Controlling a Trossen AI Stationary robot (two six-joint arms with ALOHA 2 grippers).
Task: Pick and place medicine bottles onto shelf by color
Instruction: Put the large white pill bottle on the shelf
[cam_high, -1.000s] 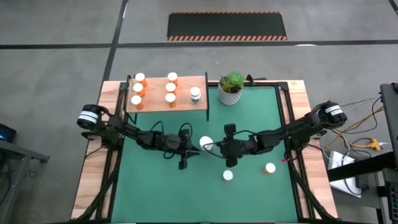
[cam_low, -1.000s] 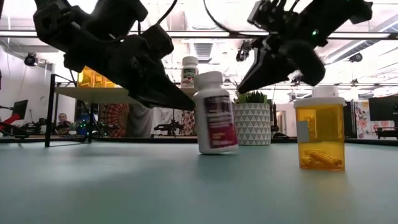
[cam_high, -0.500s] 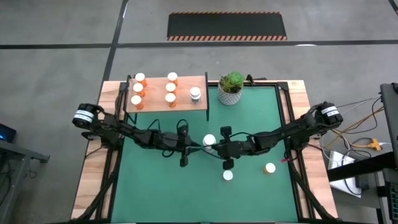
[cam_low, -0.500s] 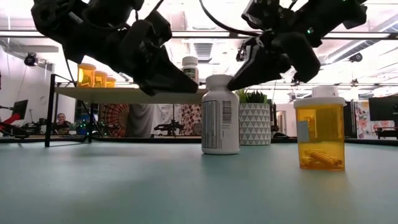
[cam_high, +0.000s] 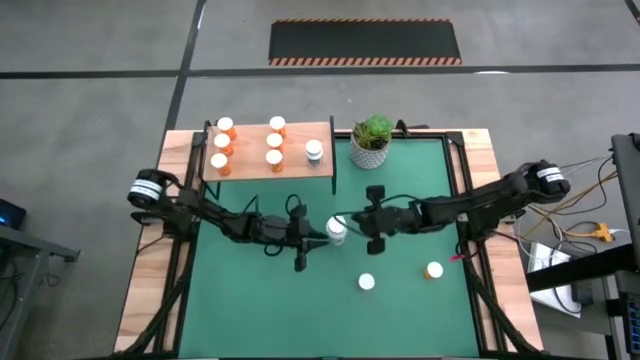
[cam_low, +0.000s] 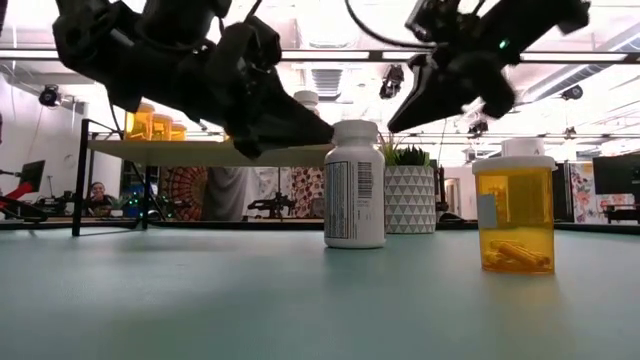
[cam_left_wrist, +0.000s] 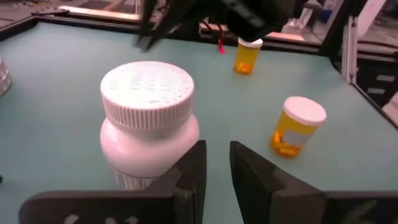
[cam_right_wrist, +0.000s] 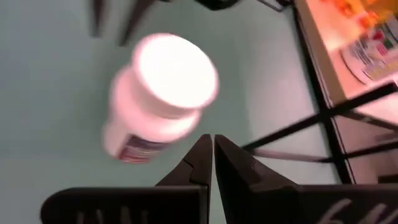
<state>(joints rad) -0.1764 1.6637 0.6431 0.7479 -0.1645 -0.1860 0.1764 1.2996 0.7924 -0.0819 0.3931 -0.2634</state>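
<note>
A white medicine bottle with a white cap stands upright on the green mat, on its base; it also shows in the low view. My left gripper is shut, level with the bottle's cap, right beside it on the table's left side. My right gripper is shut, above and to the right of the bottle, apart from it. Two orange bottles stand on the mat nearer the front. The wooden shelf holds several orange bottles and one white one. My left gripper's shut fingertips stand level, right against the side of the white bottle just below its cap, coming from the table's left. Whether they touch it, I cannot tell. The bottle stands upright on the mat.
A green plant in a white pot stands at the back, right of the shelf. The shelf's black posts rise near the white bottle's far side. Green mat lies bare at the front left.
The white bottle, tilted a second ago, has come upright on its base. My right gripper, which was at the bottle's cap, has gone up, clear of it. My left gripper has stayed by the cap.
</note>
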